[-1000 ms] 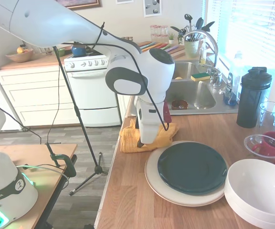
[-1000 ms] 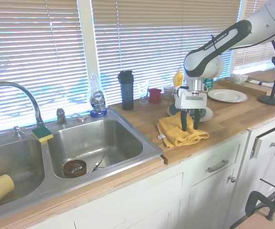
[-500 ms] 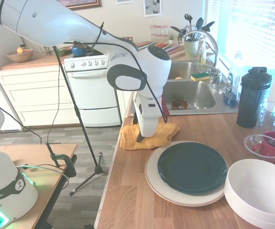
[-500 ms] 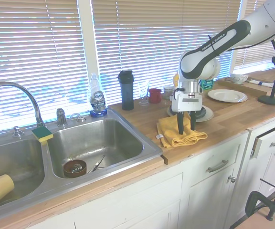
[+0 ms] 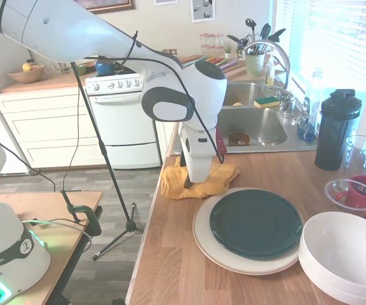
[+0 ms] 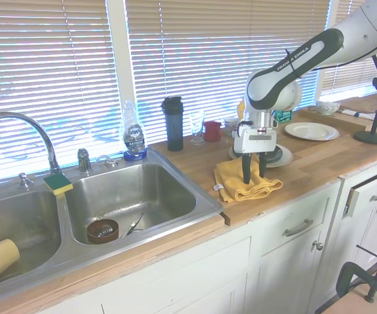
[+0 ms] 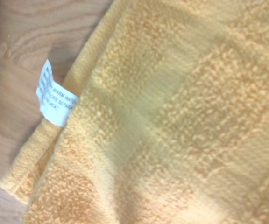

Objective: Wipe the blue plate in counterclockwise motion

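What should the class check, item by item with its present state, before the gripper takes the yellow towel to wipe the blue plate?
1. Gripper over the towel: ok.
2. Gripper open, a finger on each side of a fold: ok.
3. Towel already gripped: not ok, gripper not closed.
4. Blue plate bare, on the cream plate: ok.
5. Towel beside the plates, path short: ok.
6. White bowls near the plate's rim, room for circling: cannot tell.

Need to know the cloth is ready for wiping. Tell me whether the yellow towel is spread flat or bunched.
Bunched: the yellow towel lies in rumpled folds on the counter, layers doubled at its tagged edge.
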Tool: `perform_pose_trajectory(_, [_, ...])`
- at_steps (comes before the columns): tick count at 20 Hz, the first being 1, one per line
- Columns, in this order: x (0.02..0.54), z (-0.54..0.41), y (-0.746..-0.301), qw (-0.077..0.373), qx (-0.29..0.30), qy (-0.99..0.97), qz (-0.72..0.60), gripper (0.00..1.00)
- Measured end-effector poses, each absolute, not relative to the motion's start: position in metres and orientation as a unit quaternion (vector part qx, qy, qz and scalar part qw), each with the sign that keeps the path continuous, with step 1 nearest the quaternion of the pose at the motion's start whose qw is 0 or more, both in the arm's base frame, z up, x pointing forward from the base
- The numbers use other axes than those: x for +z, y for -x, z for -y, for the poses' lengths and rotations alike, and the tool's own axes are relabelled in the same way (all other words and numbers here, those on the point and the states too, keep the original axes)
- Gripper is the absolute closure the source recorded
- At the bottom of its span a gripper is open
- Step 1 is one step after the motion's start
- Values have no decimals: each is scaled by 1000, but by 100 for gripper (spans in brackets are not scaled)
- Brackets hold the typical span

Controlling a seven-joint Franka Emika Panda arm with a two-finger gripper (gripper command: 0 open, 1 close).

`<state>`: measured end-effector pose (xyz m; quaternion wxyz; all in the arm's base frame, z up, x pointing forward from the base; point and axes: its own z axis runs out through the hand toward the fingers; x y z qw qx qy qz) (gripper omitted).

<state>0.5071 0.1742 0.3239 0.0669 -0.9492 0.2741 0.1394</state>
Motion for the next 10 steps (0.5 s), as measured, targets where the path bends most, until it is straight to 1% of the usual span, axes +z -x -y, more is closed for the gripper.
perform_pose_trajectory(5, [325, -176, -507, 71, 124, 947, -289, 100])
perform_pose_trajectory(10, [327, -181, -497, 78, 97, 943, -308, 100])
